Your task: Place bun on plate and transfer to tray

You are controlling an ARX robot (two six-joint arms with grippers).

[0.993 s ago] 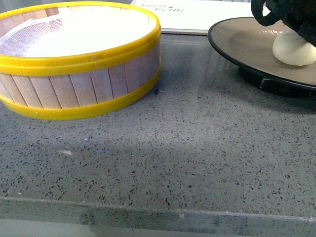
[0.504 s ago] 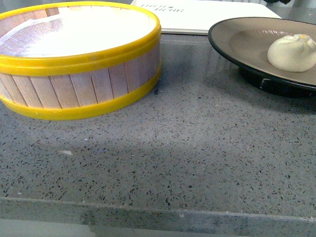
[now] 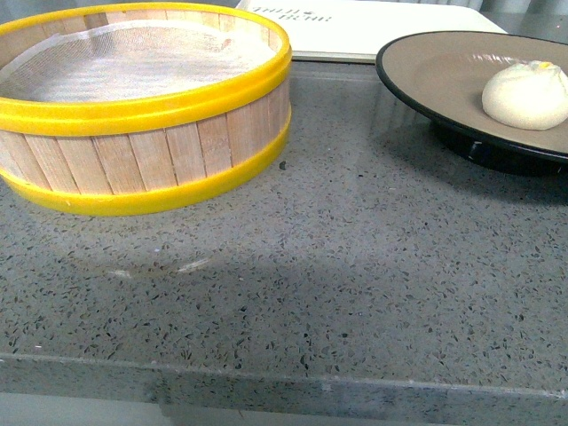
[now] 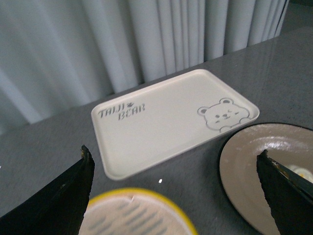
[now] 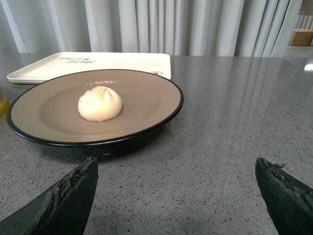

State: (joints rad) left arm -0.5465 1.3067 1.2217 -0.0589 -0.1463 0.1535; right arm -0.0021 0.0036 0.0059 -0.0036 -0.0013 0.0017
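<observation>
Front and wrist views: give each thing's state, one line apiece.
White rectangular plastic tray: empty.
Tan round plate with black rim: on the counter, off that tray.
Small white pleated steamed bun: resting on that plate.
Yellow-rimmed wooden steamer basket: uncovered, only a liner inside.
Left gripper: open, empty.
Right gripper: open, empty.

Worktop point(image 3: 355, 266): grey speckled stone, level, with its front edge showing along the near side. Three items rest directly on it.

1. Round wooden basket point(image 3: 142, 151) with yellow bands, at the near left, upright, with a white mesh liner inside.
2. Round plate point(image 3: 426, 62), tan inside with a black rim, at the right, standing on its black foot.
3. White rectangular tray point(image 3: 373, 27) with grey lettering, lying flat at the far side behind both.

Bare surface separates basket and plate. The plate sits just beside the tray; contact cannot be confirmed. One small pale fleck point(image 3: 191, 264) lies in front of the basket.
</observation>
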